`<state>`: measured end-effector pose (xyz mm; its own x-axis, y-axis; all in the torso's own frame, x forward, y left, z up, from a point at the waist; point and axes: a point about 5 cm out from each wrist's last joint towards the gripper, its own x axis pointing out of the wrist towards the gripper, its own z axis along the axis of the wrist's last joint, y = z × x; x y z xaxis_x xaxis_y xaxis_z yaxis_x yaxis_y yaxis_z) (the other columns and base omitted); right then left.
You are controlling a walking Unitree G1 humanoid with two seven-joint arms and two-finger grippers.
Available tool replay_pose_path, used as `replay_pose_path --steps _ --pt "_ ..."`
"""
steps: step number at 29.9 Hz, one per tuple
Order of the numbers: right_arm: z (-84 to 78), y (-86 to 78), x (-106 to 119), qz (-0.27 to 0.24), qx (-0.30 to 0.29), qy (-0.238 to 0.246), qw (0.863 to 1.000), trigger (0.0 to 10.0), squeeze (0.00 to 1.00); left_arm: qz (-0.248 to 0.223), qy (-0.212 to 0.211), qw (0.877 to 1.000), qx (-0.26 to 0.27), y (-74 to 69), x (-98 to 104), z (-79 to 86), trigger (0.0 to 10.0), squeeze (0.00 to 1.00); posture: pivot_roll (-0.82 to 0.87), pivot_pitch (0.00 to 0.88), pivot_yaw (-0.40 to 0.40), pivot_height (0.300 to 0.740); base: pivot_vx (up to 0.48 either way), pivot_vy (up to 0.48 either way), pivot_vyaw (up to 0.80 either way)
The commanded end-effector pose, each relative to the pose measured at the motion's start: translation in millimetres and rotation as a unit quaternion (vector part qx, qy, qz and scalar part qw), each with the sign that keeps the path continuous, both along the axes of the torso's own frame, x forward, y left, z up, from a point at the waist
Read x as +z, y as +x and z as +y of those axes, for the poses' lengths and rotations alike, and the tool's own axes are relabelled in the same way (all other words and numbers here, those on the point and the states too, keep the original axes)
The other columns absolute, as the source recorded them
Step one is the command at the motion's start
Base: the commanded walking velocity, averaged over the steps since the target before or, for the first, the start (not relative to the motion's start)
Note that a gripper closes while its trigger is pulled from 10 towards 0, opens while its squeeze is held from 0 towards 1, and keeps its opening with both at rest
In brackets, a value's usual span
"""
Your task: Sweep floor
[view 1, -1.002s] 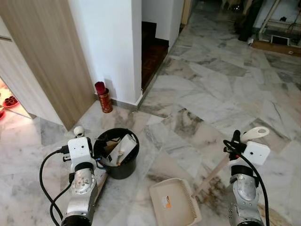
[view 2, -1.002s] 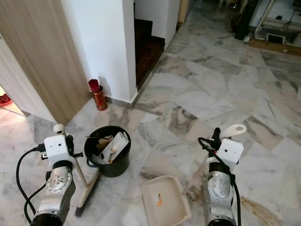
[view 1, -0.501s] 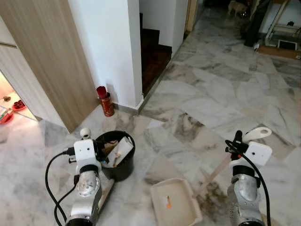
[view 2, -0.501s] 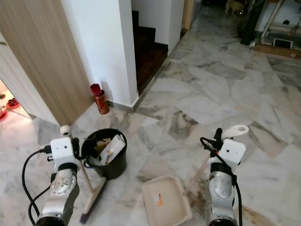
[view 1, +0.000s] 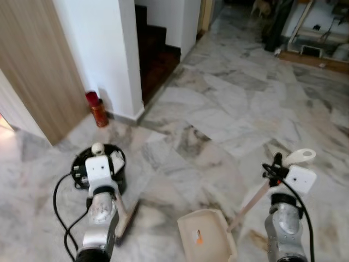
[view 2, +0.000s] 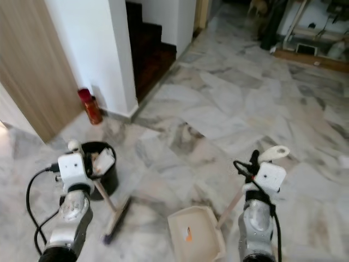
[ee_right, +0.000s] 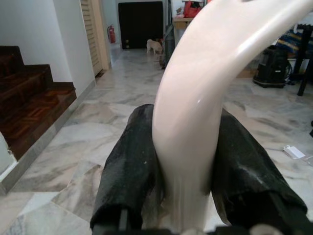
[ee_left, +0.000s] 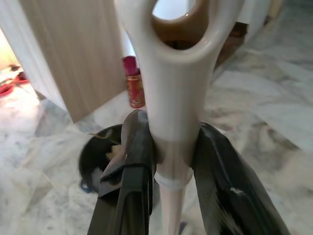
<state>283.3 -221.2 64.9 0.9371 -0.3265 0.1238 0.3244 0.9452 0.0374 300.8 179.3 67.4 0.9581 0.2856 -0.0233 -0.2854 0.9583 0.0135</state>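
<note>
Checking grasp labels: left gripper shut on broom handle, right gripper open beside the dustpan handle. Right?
Not quite. The right gripper is shut on the dustpan handle, as the right wrist view shows. The left gripper is shut on the broom handle.

Glossy veined marble floor (view 1: 229,109), smooth cream plastic dustpan (view 1: 206,240), matt black plastic bin (view 2: 104,180), wood-grain door panel (view 1: 38,60).

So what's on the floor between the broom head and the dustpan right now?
Bare marble floor in the eye views: nothing between the broom head and the dustpan.
</note>
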Motion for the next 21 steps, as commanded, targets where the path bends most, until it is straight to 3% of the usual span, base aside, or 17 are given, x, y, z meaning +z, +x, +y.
replay_pose_path --steps 1,9,21 --pt "-2.6 2.5 3 -0.010 -0.007 0.006 1.000 10.0 0.00 -0.019 0.003 1.000 -0.010 9.2 9 -6.3 10.0 0.00 -0.04 0.064 0.001 0.740 0.000 -0.360 0.00" --pt "-5.7 2.4 -1 0.000 -0.015 0.014 1.000 10.0 0.00 -0.022 -0.006 0.999 -0.025 20.4 13 -16.2 10.0 0.00 -0.07 0.058 0.002 0.740 0.000 -0.355 0.00" --pt "-11.1 -2.2 -3 0.006 0.003 0.007 1.000 10.0 0.00 -0.027 -0.023 0.999 -0.023 15.9 6 -29.1 10.0 0.00 -0.10 0.046 -0.051 0.740 0.000 -0.352 0.00"
